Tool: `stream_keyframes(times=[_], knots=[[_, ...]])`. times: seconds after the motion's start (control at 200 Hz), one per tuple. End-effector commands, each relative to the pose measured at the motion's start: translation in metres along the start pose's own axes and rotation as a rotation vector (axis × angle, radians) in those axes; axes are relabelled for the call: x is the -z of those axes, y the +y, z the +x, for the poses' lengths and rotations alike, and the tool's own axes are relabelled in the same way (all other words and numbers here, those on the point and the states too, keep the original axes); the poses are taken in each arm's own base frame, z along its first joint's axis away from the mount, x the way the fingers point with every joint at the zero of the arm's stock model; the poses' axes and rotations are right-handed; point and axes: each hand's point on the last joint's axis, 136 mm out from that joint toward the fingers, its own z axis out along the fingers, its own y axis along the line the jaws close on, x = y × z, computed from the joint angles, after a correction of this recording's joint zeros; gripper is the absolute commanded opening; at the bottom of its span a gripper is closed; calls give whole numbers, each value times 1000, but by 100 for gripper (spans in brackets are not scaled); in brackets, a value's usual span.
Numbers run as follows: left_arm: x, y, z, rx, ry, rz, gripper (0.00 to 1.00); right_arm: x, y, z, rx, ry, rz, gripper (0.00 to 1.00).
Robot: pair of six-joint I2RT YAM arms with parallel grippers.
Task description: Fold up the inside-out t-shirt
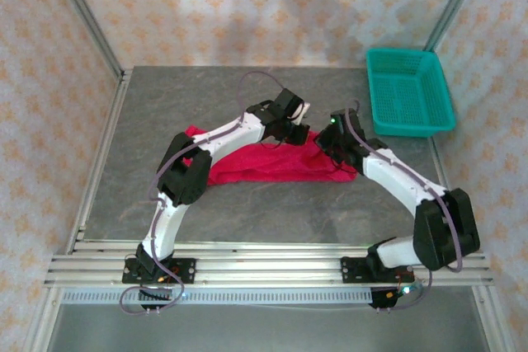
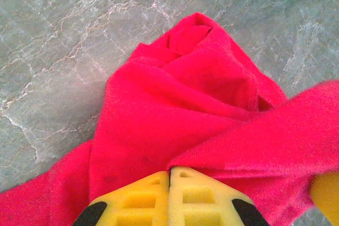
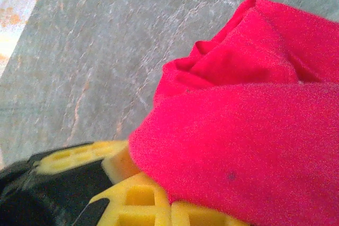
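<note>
The bright red t-shirt [image 1: 256, 164] lies crumpled on the grey table, its right end bunched up. My left gripper [image 1: 302, 130] and right gripper [image 1: 327, 143] meet over that right end, close together. In the left wrist view the yellow fingers [image 2: 143, 199] of the left gripper [image 2: 170, 171] are pressed together, with a fold of the t-shirt [image 2: 175, 104] pinched at their tips. In the right wrist view the t-shirt [image 3: 249, 130] drapes over the shut yellow fingers [image 3: 137, 199] of the right gripper [image 3: 172, 207] and hides the tips.
A teal plastic basket [image 1: 409, 92] stands at the table's back right corner, just beyond the right arm. Patterned walls and metal frame posts close in the table. Bare grey tabletop [image 1: 181, 105] lies behind the shirt, and more of it in front.
</note>
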Motion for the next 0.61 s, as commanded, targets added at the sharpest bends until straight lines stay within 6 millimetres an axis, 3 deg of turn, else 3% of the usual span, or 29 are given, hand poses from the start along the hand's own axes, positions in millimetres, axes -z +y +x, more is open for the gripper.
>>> stream_keyframes(times=[0.0, 0.125, 0.295, 0.375, 0.395, 0.43, 0.6], knots=[[11, 9, -9, 4, -22, -47, 0, 22, 12, 3, -44, 44, -38, 0], [27, 17, -17, 26, -79, -96, 14, 46, 41, -1, -112, 95, -166, 0], [68, 44, -27, 62, -195, -216, 33, 75, 73, -9, -281, 185, -373, 0], [83, 63, -22, 89, -221, -280, 39, 74, 81, -8, -367, 239, -453, 0], [98, 62, -25, 91, -250, -283, 39, 72, 82, -7, -386, 255, -466, 0], [107, 69, -22, 95, -259, -312, 40, 69, 83, -4, -427, 288, -489, 0], [163, 117, 16, 130, -264, -523, 47, 54, 87, -4, -579, 389, -597, 0]])
